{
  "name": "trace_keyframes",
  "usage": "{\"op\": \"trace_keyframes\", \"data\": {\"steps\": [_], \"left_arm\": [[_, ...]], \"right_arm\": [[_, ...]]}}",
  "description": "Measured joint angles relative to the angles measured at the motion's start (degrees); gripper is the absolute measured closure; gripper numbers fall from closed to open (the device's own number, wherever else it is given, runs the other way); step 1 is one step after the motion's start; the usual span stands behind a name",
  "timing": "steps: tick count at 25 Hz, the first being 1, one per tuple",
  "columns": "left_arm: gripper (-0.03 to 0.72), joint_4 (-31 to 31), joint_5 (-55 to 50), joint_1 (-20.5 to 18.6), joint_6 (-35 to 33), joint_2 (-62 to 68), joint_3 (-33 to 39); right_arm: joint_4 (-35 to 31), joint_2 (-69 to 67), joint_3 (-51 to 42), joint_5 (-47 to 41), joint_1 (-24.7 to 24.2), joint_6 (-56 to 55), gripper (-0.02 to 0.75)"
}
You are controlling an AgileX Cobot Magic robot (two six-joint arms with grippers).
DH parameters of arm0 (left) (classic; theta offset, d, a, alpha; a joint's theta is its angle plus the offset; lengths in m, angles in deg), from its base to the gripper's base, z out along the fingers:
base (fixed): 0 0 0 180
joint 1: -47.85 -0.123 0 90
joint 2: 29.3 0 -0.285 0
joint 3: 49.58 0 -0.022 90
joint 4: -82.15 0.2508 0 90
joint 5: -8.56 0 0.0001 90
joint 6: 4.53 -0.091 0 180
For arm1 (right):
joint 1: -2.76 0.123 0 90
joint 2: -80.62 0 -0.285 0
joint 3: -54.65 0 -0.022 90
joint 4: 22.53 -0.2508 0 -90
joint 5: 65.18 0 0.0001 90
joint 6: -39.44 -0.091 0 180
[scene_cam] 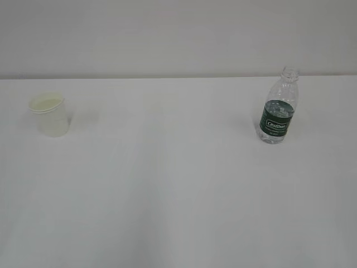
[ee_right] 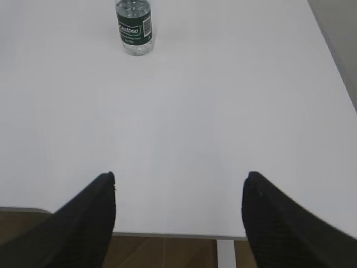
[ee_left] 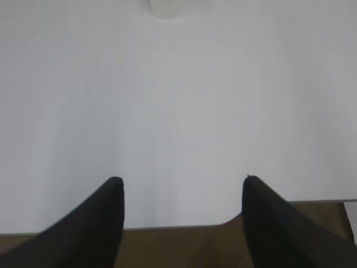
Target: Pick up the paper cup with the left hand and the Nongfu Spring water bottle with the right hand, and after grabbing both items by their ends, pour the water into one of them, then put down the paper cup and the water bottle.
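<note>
The paper cup, white, tapered and rolled at the rim, stands upright with its mouth up near the far left of the smooth white tabletop, and the clear ribbed C'estbon water bottle, dark green label around its middle, stands upright with its uncapped neck up towards the far right. The left gripper hangs over the tabletop's near edge with jaws apart, holding nothing. The right gripper does likewise, the bottle well ahead of it.

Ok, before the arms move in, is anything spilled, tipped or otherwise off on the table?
Nothing stands out. The small white paper cup and the clear ribbed plastic bottle with the green label both stand upright, far apart, on a dry white table. The bottle has no cap.
</note>
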Motion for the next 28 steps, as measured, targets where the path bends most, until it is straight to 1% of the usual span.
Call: {"op": "trace_keyframes", "data": {"steps": [5,9,15,20,28], "left_arm": [[0.236,0.00,-0.50,0.00,0.00,0.00,0.00],[0.238,1.58,-0.50,0.00,0.00,0.00,0.00],[0.238,2.19,-0.50,2.42,0.00,0.00,0.00],[0.238,2.42,0.37,3.19,0.00,-0.28,0.28],[0.238,2.79,0.73,3.30,0.00,-10.33,0.65]], "right_arm": [[0.00,0.00,-0.46,1.43,0.00,0.00,0.212],[0.00,0.00,-1.87,3.77,0.00,-0.13,0.213],[0.00,0.00,-2.11,4.50,0.00,-0.13,0.213],[0.00,0.00,-2.11,4.50,0.00,-0.13,0.213],[0.00,0.00,-2.11,4.50,0.00,-0.13,0.213]]}}
